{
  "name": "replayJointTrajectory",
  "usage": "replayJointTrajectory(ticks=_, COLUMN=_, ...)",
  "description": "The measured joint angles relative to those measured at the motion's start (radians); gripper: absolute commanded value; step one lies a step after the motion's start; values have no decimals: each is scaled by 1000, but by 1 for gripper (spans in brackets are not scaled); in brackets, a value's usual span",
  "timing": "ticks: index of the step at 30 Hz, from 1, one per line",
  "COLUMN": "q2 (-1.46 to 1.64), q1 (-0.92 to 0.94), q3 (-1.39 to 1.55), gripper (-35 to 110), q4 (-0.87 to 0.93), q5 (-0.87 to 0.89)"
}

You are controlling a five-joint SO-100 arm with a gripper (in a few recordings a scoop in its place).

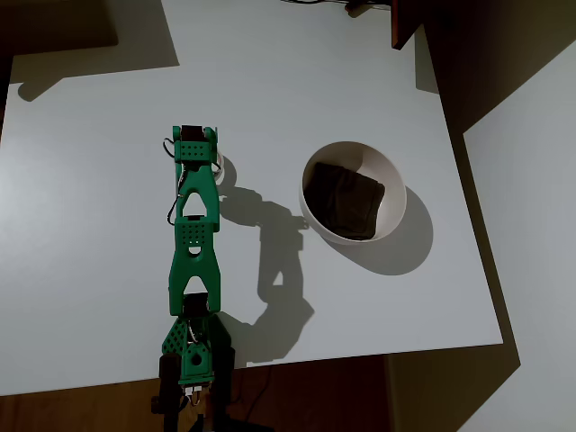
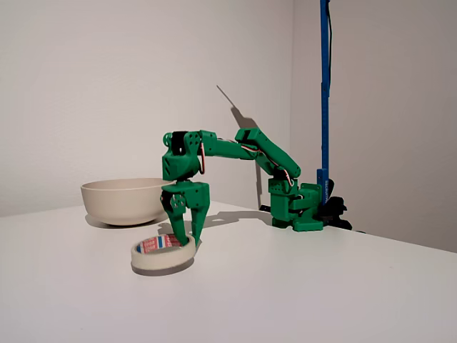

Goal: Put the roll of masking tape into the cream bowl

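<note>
Straddling tape roll (image 2: 163,251) rim, hand (image 2: 187,239) closed on it, flat on table (image 2: 300,286)

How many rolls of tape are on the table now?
1. The roll of masking tape lies flat on the table under the gripper, in front of the cream bowl in the fixed view.

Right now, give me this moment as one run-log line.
phase: grasping | gripper: closed on tape rim, one finger inside ring | tape: flat on table | bowl: apart, no tape in it | task: not done
</note>
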Motion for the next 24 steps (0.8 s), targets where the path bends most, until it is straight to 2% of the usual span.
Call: replayJointTrajectory(ticks=24, q2=568, q1=5, q3=0, gripper=-8, q4=8, q5=11)
